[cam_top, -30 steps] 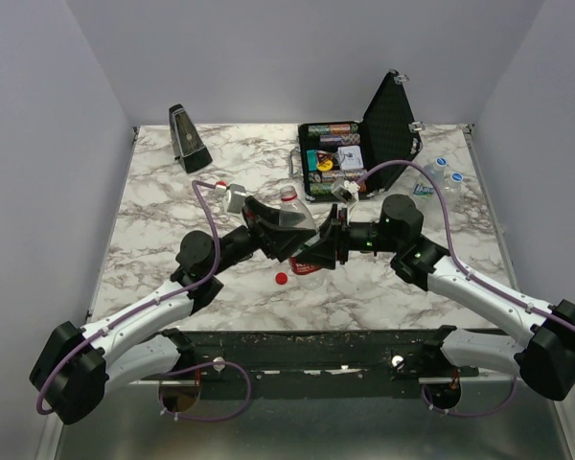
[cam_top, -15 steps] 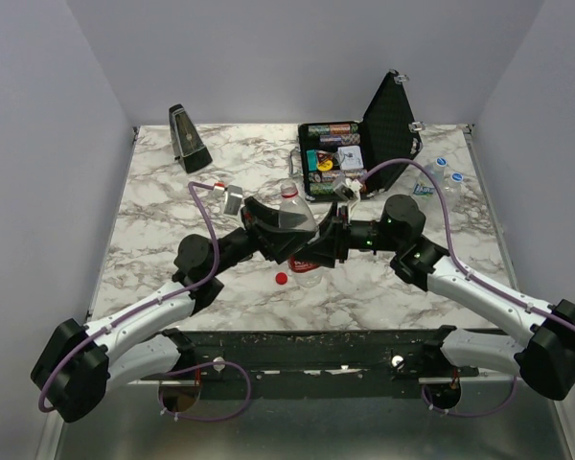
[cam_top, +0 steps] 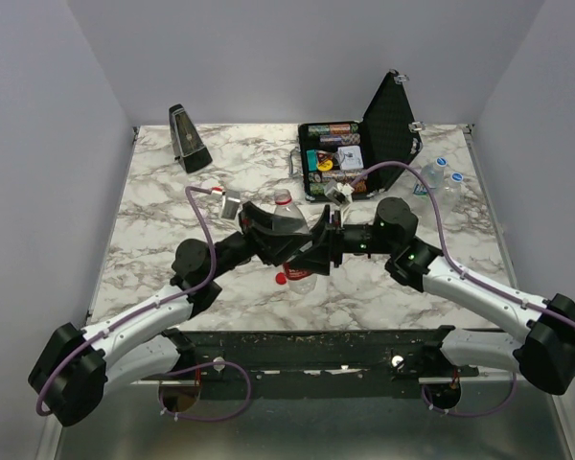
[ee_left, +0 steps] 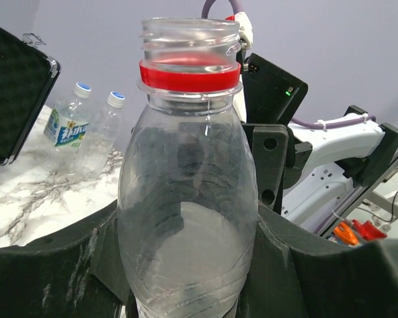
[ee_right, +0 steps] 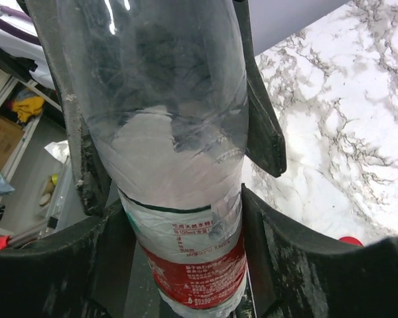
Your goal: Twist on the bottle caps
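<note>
A clear plastic bottle [cam_top: 292, 230] with a red label and a red neck ring stands tilted over the table's middle, its mouth open and capless [ee_left: 189, 30]. My left gripper [cam_top: 276, 235] is shut on its upper body [ee_left: 186, 218]. My right gripper [cam_top: 314, 254] is around its lower, labelled part [ee_right: 192, 265]. The plain red cap [cam_top: 282, 279] lies on the marble just left of the bottle's base; it also shows in the right wrist view [ee_right: 350, 241]. Two small capped bottles with blue-and-white caps [cam_top: 441, 164] [ee_left: 83, 87] stand at the far right.
An open black case [cam_top: 340, 158] with poker chips stands at the back, its lid up. A dark metronome [cam_top: 188, 139] stands at the back left. Purple cables loop over both arms.
Both grippers have shifted very slightly left and toward the near edge with the bottle, and its base still sits close beside the red cap. The left gripper has closed a little more on the bottle, and the right one has opened a little around it.
</note>
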